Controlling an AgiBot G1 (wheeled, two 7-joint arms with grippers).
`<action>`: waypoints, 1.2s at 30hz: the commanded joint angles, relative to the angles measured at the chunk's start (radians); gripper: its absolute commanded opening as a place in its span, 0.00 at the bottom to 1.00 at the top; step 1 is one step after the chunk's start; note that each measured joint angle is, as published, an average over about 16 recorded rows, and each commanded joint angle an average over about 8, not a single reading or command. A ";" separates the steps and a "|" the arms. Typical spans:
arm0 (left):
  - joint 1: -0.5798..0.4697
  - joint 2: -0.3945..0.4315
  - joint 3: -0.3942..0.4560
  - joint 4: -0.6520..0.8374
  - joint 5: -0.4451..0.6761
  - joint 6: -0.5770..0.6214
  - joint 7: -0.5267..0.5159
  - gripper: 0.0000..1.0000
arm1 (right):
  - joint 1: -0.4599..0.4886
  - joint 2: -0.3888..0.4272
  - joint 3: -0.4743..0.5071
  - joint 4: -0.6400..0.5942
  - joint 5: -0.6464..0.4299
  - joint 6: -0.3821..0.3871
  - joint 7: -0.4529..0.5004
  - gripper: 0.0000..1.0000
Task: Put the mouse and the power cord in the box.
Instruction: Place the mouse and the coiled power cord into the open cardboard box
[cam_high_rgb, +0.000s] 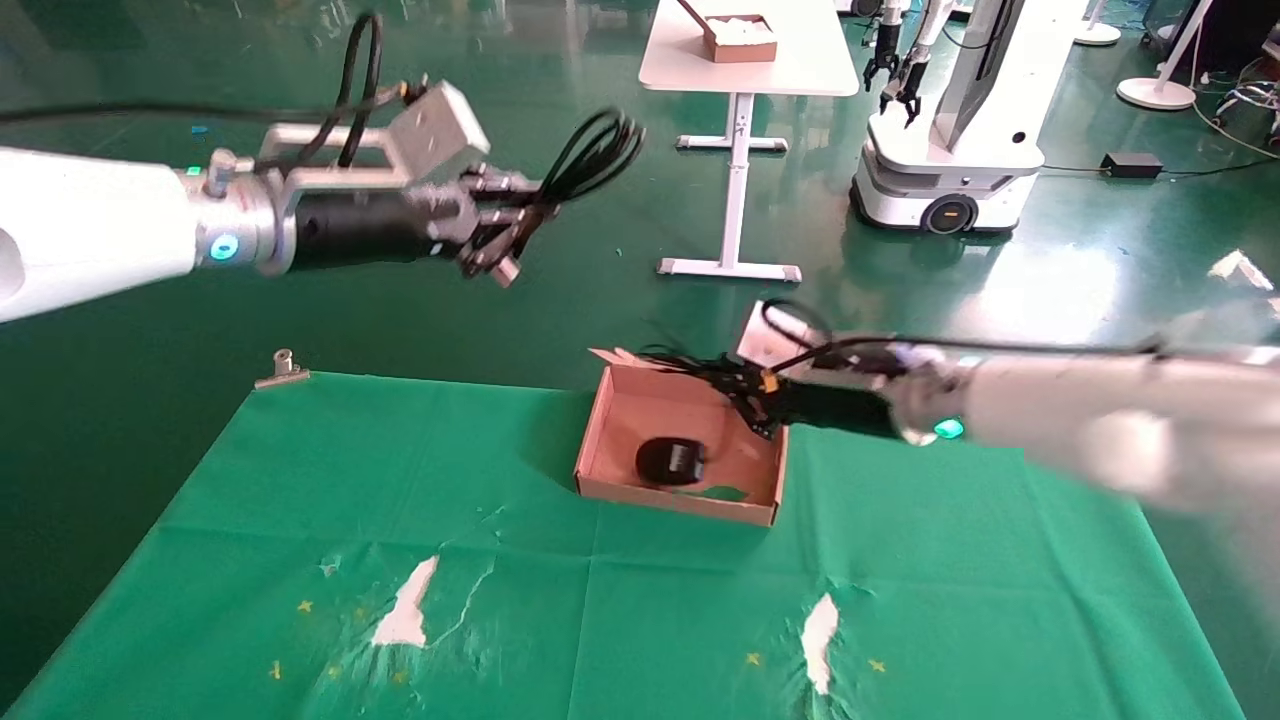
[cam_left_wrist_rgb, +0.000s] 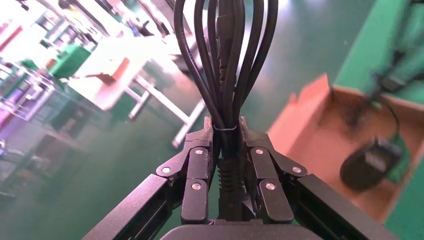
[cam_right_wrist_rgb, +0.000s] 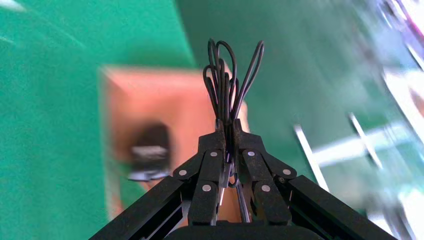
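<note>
The mouse (cam_high_rgb: 670, 462) lies inside the box (cam_high_rgb: 600, 440), on its floor toward the near wall, label side up. Its thin cable (cam_high_rgb: 690, 362) rises out of the box to my right pincer (cam_high_rgb: 745, 395), which is clenched on the bundled loops; in the right wrist view the thin loops (cam_right_wrist_rgb: 231, 85) stand up from between my fingertips (cam_right_wrist_rgb: 218, 131), with the box (cam_right_wrist_rgb: 150, 90) and the blurred mouse (cam_right_wrist_rgb: 149, 150) below. My right pincer hangs over the box's far right corner.

The power cord (cam_high_rgb: 590, 155) is up in the air, well away from the box, to its left and well above it. My left pincer (cam_high_rgb: 505, 225) grasps it tightly near the tie around its middle, and the thick loops fan out beyond the fingertips. In the left wrist view the power cord (cam_left_wrist_rgb: 225, 60) sits squeezed between the pads (cam_left_wrist_rgb: 202, 145), with the box (cam_left_wrist_rgb: 320, 135) and the mouse (cam_left_wrist_rgb: 372, 162) off to one side below.

The box stands on the green cloth of the counter (cam_high_rgb: 300, 500), near its far edge. A metal clip (cam_high_rgb: 282, 368) sits at the cloth's far left corner. Farther off on the floor stand a white table (cam_high_rgb: 750, 60) and another robot (cam_high_rgb: 950, 150).
</note>
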 joint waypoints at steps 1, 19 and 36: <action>-0.002 -0.004 0.008 0.007 0.012 0.002 0.009 0.00 | -0.034 -0.048 0.000 -0.031 -0.002 0.132 -0.006 0.12; 0.079 0.085 0.074 0.035 0.107 -0.074 0.027 0.00 | -0.073 -0.030 0.022 0.012 0.044 0.218 -0.020 1.00; 0.282 0.145 0.229 -0.314 0.114 -0.244 -0.039 0.00 | 0.098 0.236 0.109 0.051 0.165 -0.029 -0.103 1.00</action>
